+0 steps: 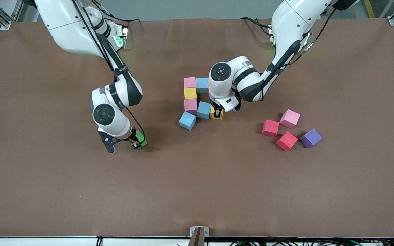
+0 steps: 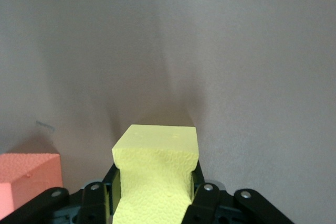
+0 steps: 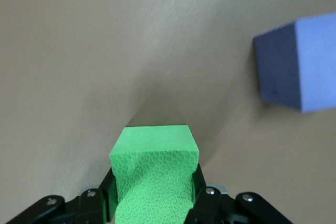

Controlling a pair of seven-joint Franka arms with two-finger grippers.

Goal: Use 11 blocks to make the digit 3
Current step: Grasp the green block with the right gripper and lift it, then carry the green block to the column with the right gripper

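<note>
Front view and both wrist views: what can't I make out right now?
- Front view: the left arm's wrist covers most of the yellow block in the left gripper; touching the light blue block? Cannot tell.
- Front view: right gripper hides most of the green block.
- Right wrist view: purple block cut by the edge.

A: Any readable text, labels, numbers?
B: None. Tiny dark lettering on the right arm [image 1: 123,70] band, too small to read. Blocks and bench [image 1: 46,191] carry no markings.
</note>
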